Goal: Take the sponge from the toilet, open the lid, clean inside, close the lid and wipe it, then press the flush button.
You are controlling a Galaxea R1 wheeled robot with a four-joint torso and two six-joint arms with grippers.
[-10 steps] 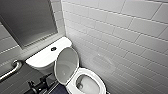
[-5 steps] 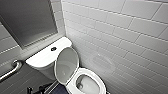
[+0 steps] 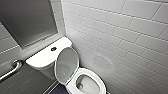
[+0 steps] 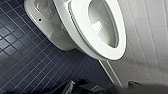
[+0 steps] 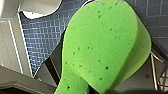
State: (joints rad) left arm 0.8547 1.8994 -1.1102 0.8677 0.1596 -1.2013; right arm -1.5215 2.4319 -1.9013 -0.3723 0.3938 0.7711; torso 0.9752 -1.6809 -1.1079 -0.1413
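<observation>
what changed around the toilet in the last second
Nothing visibly changed on the toilet itself, but my left gripper moved. In the head view the toilet sits in the same place, its lid is raised as before, and the seat is down over the bowl as before. The sponge shows close up in the right wrist view, which has no earlier picture to compare.

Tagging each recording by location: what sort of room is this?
A toilet room, possibly a public or accessible one: a white toilet with its lid raised, white tiled walls, and a metal grab bar beside it.
</observation>
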